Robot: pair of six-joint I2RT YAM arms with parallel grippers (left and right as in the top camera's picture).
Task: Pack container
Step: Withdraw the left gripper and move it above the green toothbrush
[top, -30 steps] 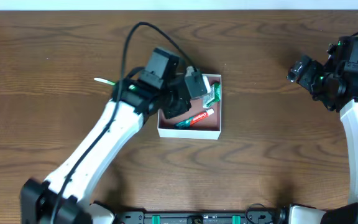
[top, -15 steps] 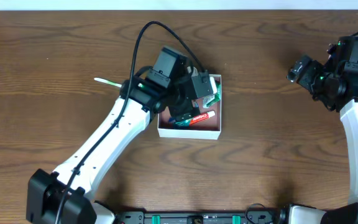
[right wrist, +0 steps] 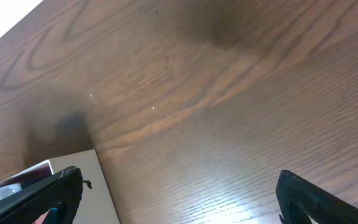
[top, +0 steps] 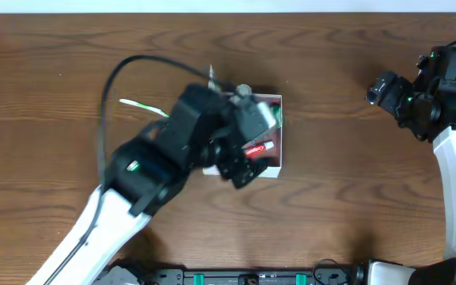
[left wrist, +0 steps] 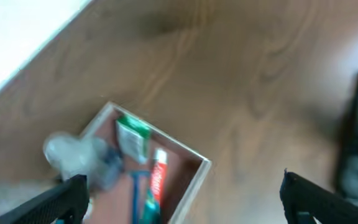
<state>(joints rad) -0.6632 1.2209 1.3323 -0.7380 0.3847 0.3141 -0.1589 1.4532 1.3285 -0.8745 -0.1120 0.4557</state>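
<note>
Container [left wrist: 180, 167] holds a toothpaste tube [left wrist: 157, 178]; left hand [left wrist: 182, 186] hangs wide open, seemingly empty.

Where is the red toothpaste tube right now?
The toothpaste tube lies inside the container, beside the green packet in the left wrist view, near the box's right wall.

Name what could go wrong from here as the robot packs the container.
1. The left gripper, jaws open, hangs above the container; a careless swing might knock its thin wall or the toothpaste tube inside.
2. A green-and-white item lies on the table outside the container, left of it, near the left arm; it might be swept away or left unpacked.
</note>
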